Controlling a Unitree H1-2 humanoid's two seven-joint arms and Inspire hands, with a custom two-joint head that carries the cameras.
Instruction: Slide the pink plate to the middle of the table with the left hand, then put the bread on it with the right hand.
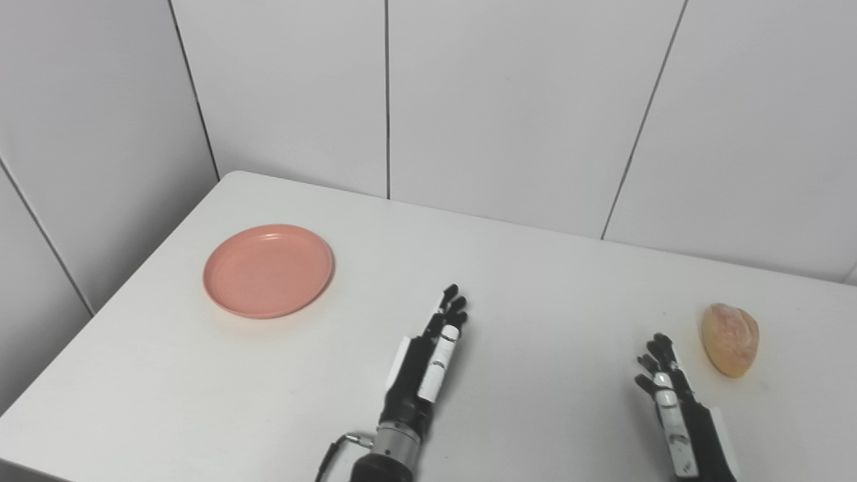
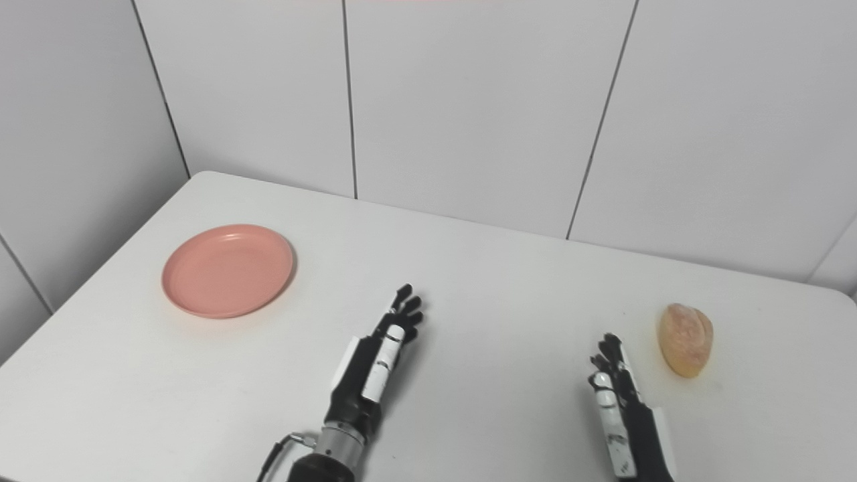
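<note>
Pink plate lies well apart, up-left of the empty, straight-fingered left hand; right hand, also empty, waits near the bread.

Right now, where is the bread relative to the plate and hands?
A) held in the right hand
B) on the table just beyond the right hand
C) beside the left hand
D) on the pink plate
B: the bread lies on the bare table, just beyond the open right hand, far from the pink plate.

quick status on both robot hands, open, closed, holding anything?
Left robot hand: open, empty, right of the pink plate, not touching it.
Right robot hand: open, empty, just left of the bread.
</note>
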